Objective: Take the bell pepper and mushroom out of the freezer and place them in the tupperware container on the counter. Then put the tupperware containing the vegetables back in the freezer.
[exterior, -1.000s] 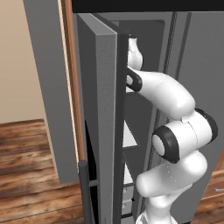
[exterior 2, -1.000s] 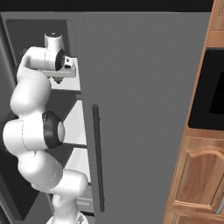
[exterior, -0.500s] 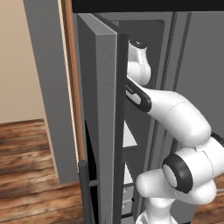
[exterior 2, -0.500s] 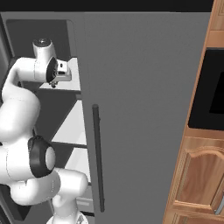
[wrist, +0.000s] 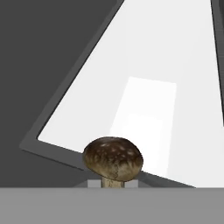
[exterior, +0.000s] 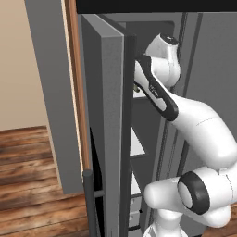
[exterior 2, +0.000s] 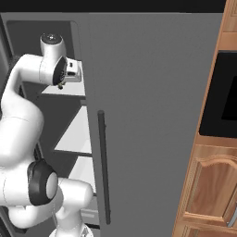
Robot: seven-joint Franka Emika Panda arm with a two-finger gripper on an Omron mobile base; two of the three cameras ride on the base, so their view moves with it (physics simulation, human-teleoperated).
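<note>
Grey fridge panels rise in front of me, with a warm wooden cabinet [exterior 2: 208, 194] and a dark oven window [exterior 2: 229, 99] off to the right and plank flooring [exterior: 28, 185] on the left. The freezer [exterior 2: 74, 139] stands with its door [exterior: 109, 129] swung wide, showing white shelves [exterior 2: 76, 132] stacked one above another and small grey drawers [exterior: 135, 203] low down. The white arm [exterior: 194, 134] bends up from below and reaches into the upper part of the compartment, where the claw [exterior 2: 69, 74] sits just above the top shelf. Seen from the hand, the claw [wrist: 113, 183] is drawn narrow around the pale stem of the mushroom [wrist: 113, 159], its speckled brown cap standing clear above a bright white shelf [wrist: 148, 87] that stretches away beneath it.
</note>
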